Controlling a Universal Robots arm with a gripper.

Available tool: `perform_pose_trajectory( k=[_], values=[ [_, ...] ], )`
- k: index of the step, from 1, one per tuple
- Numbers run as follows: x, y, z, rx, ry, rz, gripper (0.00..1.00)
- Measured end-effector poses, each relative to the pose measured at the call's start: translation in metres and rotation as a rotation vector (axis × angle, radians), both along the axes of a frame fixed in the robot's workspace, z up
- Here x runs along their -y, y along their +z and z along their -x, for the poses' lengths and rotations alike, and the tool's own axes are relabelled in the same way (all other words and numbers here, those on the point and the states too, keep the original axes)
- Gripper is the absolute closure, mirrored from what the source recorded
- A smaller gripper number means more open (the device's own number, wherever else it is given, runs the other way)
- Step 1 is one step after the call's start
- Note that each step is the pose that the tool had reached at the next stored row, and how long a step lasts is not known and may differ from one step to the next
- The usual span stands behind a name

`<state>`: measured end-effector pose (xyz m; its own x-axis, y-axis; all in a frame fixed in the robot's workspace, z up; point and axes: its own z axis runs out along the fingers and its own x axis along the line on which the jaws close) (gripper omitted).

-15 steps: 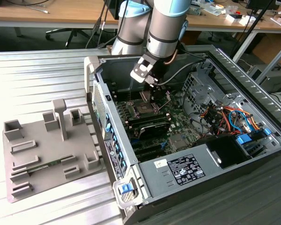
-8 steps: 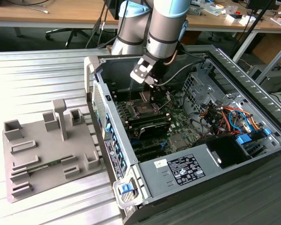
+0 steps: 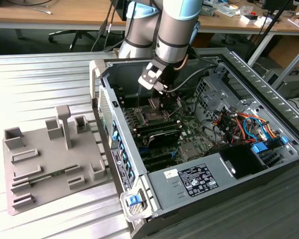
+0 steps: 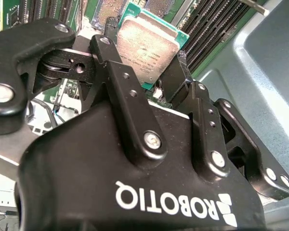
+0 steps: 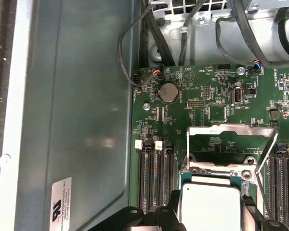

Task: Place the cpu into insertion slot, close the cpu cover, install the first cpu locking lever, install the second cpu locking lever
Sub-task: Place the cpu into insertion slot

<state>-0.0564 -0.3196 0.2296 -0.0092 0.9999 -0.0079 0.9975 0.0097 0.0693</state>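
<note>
Exterior view: the gripper (image 3: pixel 158 95) hangs inside the computer case (image 3: pixel 105 107), over the insertion slot (image 3: pixel 152 118) mid-board. Second wrist view: its fingers (image 4: pixel 123 96) pinch the cpu (image 4: pixel 147 45) by opposite edges, so it sits level. First wrist view: the cpu cover (image 5: pixel 231 129) stands raised to admit it.

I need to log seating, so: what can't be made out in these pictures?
The socket's contacts: too small in the exterior view; the chip covers them in the first wrist view.
One edge of the chip: cut off by the first wrist view's edge.
</note>
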Motion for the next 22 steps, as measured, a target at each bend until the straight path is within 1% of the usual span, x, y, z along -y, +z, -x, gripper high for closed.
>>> perform_pose_trajectory(
  k=[5,8,12,16,18,20,22],
  values=[
    [0.0000,-0.0015,0.0002,-0.0002,0.000,0.0003,0.45],
    [-0.0002,-0.0020,0.0023,0.0001,0.000,-0.0001,0.45],
    [-0.0025,-0.0022,0.0051,0.0001,0.000,0.0000,0.45],
    [-0.0036,-0.0035,0.0073,0.0000,0.001,0.0001,0.45],
    [-0.0036,-0.0043,0.0076,0.0000,0.008,0.0004,0.45],
    [-0.0037,-0.0051,0.0076,0.0000,0.034,0.0047,0.45],
    [-0.0036,-0.0057,0.0077,0.0000,0.054,0.0070,0.45]
  ],
)
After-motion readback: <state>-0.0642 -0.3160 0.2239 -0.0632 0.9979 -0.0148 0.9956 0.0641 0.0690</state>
